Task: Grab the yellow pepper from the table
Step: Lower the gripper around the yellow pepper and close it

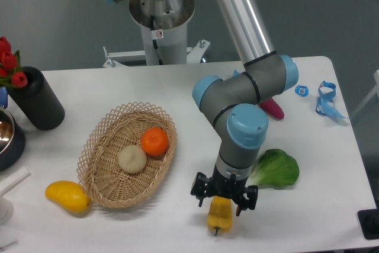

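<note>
Spread apart, the tool (224,197) hangs low over the top end of the yellow pepper (219,215), one finger (201,190) at its 9 o'clock side and the other at its 3 o'clock side; whether either finger touches the fruit cannot be told. That pepper lies on the white tabletop (177,87) near the front edge, its dark stem pointing toward 6 o'clock. From the tool at about 2 o'clock, a green leafy vegetable (273,169) lies just beside the arm's wrist. Further out at 1 o'clock, a pink object (273,108) pokes out from behind the arm's elbow, and blue straps (327,99) lie near the tabletop's right edge. At 10 o'clock from the tool sits a wicker basket (102,149) holding an orange (155,141) and a pale round fruit (132,159). A smooth yellow mango (67,197) lies touching the basket's rim at its 8 o'clock. A black cylinder with red tulips (35,96) stands far off at 10 o'clock.
</note>
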Controlling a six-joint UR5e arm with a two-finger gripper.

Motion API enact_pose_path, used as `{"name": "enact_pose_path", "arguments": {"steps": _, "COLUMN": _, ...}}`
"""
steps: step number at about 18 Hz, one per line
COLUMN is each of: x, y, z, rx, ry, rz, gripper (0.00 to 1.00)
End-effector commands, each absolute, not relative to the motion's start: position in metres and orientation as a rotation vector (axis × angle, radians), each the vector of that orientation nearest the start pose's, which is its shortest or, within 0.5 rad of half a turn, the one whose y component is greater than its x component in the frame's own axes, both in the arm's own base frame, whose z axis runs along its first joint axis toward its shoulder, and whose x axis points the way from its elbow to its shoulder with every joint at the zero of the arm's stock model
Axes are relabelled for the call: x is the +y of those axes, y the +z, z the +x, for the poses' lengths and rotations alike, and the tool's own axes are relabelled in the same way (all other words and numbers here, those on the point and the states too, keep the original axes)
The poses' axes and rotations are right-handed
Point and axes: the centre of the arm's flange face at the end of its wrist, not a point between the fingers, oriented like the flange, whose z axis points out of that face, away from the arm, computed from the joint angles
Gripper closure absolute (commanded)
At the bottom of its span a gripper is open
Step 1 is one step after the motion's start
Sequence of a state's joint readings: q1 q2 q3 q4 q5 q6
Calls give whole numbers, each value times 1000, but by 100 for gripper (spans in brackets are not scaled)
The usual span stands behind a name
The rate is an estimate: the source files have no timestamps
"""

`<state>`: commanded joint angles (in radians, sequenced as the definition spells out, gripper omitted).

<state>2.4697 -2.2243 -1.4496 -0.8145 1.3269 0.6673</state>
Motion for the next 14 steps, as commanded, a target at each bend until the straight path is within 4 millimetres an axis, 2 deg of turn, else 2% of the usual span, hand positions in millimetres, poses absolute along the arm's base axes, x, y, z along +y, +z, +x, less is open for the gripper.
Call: {"name": "enact_pose_path", "arguments": {"steps": 14, "x": 567, "y": 209, "z": -466, "rx": -296, "ry": 10, "rz": -2840, "gripper": 0}}
